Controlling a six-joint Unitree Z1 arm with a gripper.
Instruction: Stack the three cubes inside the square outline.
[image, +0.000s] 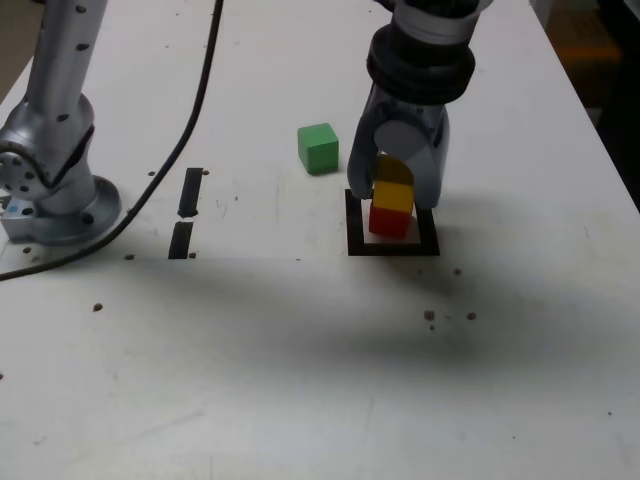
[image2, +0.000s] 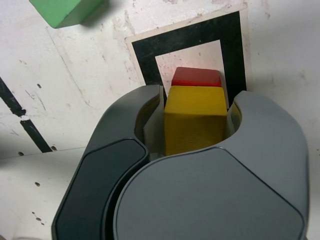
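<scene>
Our pincer (image: 392, 190) hangs over the square outline (image: 355, 235) with its jaws pinching the yellow cube (image: 393, 196) from either side; in the wrist view the pads sit flush against two opposite faces, so we read this as a firm hold rather than a loose bracket. Directly beneath the yellow cube is the red cube (image: 389, 221), which stands inside the outline's white centre. In the exterior view the yellow one looks set on top of the red, though whether the two faces already touch we cannot tell for certain. From the wrist view the red cube peeks out just beyond the yellow, so the pair seem slightly offset rather than perfectly squared.

Further out, the green cube (image: 318, 147) lies on the bench (image: 300, 360), outside the frame, towards the exterior view's left and a little farther back from the stack. That is the relation our next reach depends on: once the yellow is let go, we judge the pincer must rise clear and travel that way to fetch the green.

Two short black tape strips (image: 186, 215) lie well apart to the exterior view's left, near the arm's base (image: 55, 190).
</scene>
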